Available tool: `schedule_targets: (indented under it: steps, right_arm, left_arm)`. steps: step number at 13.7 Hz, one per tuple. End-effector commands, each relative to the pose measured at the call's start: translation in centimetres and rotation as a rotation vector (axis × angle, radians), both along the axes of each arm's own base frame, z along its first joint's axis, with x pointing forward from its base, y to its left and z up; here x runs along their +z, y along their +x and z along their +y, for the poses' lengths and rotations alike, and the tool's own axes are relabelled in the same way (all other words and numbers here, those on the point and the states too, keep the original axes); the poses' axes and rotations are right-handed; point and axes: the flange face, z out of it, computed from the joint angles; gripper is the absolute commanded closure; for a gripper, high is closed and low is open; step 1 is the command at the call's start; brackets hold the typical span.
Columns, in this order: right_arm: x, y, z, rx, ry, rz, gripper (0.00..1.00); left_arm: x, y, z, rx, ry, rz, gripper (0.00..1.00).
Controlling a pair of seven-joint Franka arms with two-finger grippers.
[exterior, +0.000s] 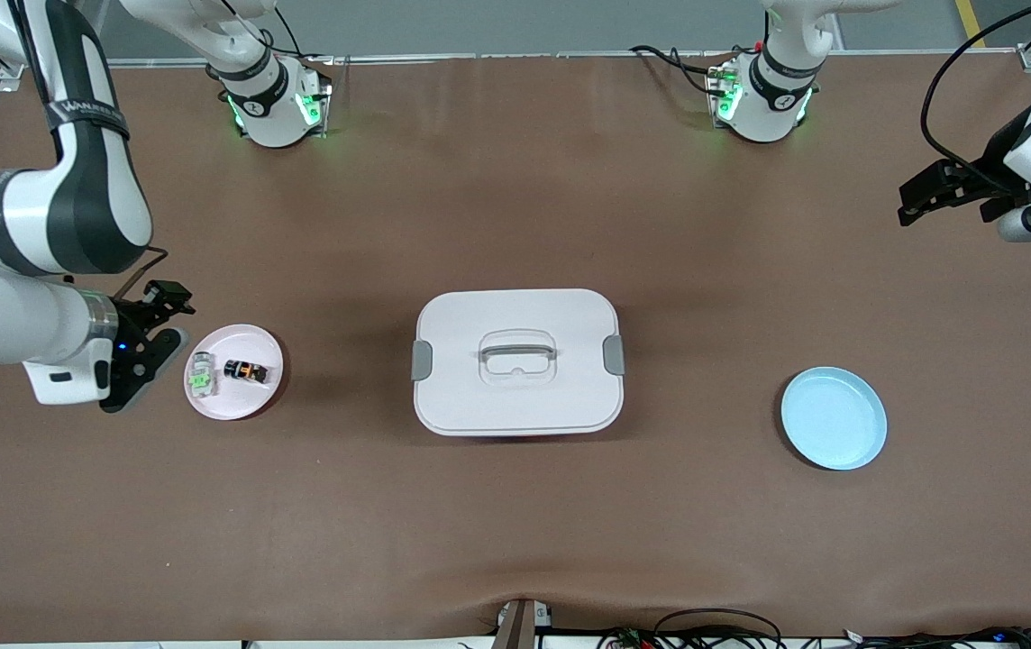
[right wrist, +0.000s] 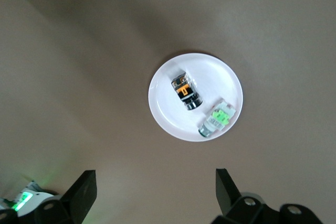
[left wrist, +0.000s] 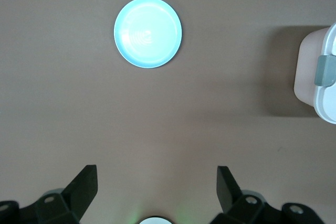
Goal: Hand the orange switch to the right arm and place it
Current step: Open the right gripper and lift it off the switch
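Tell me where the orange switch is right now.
The orange switch lies on the pink plate toward the right arm's end of the table, beside the whitish piece with green marks.

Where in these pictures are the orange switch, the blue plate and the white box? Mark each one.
orange switch (exterior: 245, 370), front view, on its orange middle band.
blue plate (exterior: 834, 418), front view, on its bare centre.
white box (exterior: 461, 397), front view, on the flat lid, clear of the handle.

Left gripper (left wrist: 156, 192) hangs above bare brown table (left wrist: 79, 129), jaws spread wide. Blue plate (left wrist: 148, 32) lies apart from the white lidded container (left wrist: 317, 74).
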Motion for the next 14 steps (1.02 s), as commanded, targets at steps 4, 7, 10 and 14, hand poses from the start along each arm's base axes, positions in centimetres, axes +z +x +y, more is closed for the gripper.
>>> schedule_targets:
  steps: [4,7,10,14]
  right_arm:
    - [3.3,-0.3,1.1,-0.311,-0.105,-0.019,0.00]
    - [3.8,-1.2,2.3,-0.460,-0.170,0.017,0.00]
    - [4.3,-1.3,2.5,-0.641,-0.225,0.006,0.00]
    - [7.3,-1.3,3.4,-0.929,-0.317,-0.051,0.00]
  left_arm:
    - [0.4,-0.1,-0.1,-0.013,-0.001,0.004,0.00]
    - [0.4,-0.1,-0.1,-0.015,-0.001,0.004,0.00]
    - [0.4,-0.1,-0.1,-0.015,-0.001,0.004,0.00]
    - [0.4,-0.1,-0.1,-0.015,-0.001,0.004,0.00]
